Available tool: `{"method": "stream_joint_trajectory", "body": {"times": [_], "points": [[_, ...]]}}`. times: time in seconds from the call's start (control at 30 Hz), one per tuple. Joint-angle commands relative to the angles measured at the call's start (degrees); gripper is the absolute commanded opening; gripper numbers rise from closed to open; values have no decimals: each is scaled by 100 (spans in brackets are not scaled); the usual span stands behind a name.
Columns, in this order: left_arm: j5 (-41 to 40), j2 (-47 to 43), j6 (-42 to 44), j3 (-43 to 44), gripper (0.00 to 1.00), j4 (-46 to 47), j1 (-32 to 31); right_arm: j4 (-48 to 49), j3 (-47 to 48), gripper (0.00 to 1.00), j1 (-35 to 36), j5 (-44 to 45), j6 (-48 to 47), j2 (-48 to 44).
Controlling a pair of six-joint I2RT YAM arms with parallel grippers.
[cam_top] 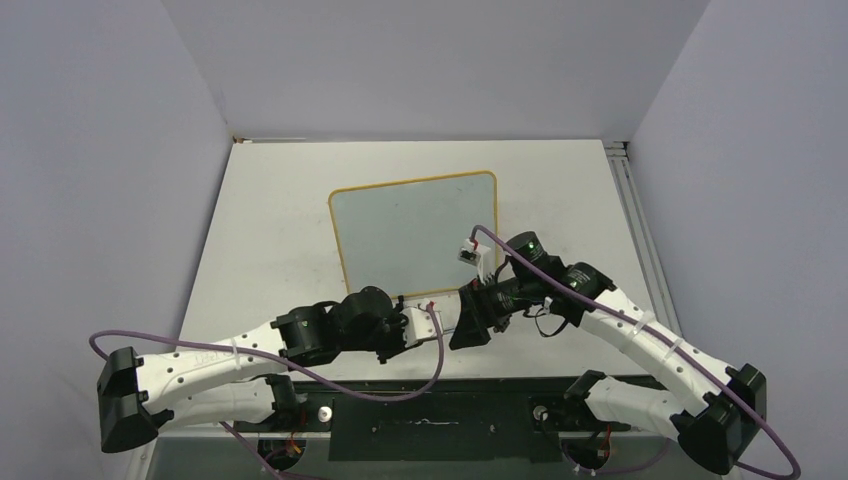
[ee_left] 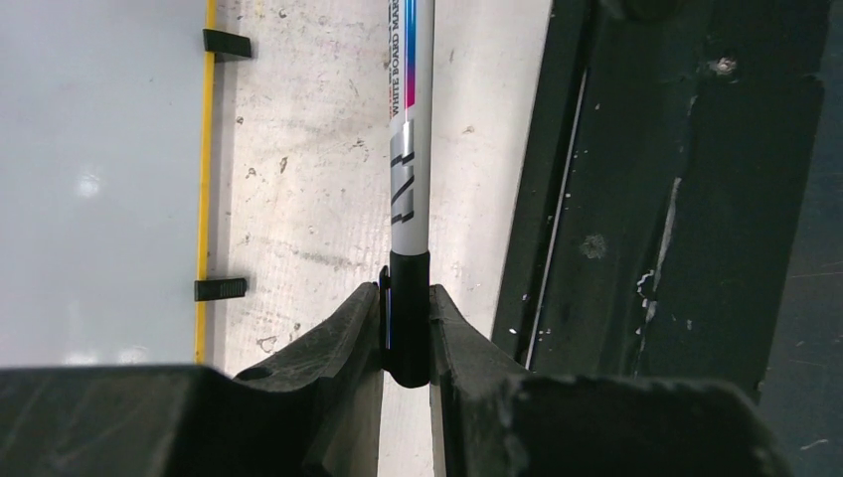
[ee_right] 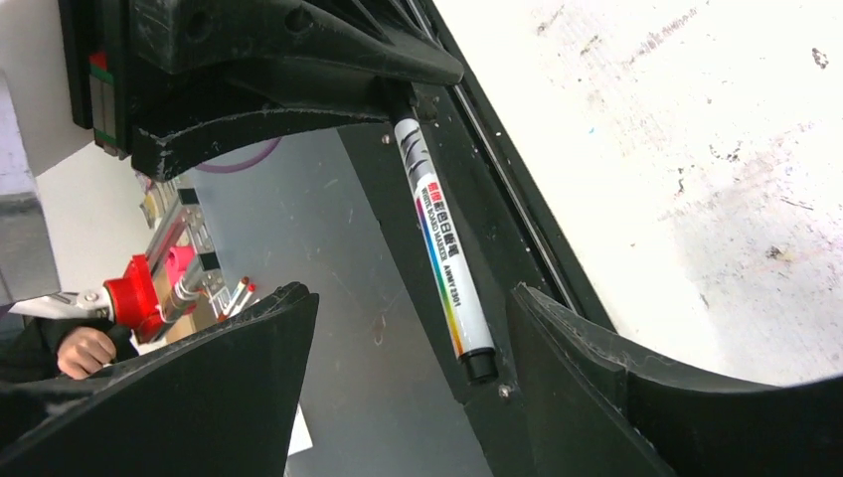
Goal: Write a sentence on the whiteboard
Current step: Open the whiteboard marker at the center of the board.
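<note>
Clamping left claw [ee_left: 406,303] holds "WHITE BOARD MARKER" pen [ee_left: 411,149].

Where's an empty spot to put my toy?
Bare table left of the whiteboard, right of it, and behind it by the back wall. Crowded in front, where the left gripper and right gripper meet at the marker.

Colours and patterns
The whiteboard [cam_top: 400,225] is pale grey with a thin yellow edge and black clips [ee_left: 221,289]. The pen [ee_left: 411,149] is white with a rainbow stripe, black letters, grey and black slanted marks and a black end. The cables [cam_top: 520,252] are purple.
</note>
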Motion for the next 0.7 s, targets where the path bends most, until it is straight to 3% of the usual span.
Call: {"method": "stream_joint_trajectory", "body": {"times": [0.0, 0.2, 0.37, 0.67], "points": [[700, -10, -125, 317, 0, -26, 136, 1068, -312, 69, -39, 80, 676, -309], [802, 18, -155, 326, 0, -64, 148, 2558, -1025, 62, -22, 7, 1789, -651], [846, 28, -170, 340, 0, -69, 156, 2618, -1143, 50, 26, -73, 1856, -636], [946, 135, -227, 368, 0, -45, 298, 2682, -1306, 45, 369, -209, 1881, -515]]}}
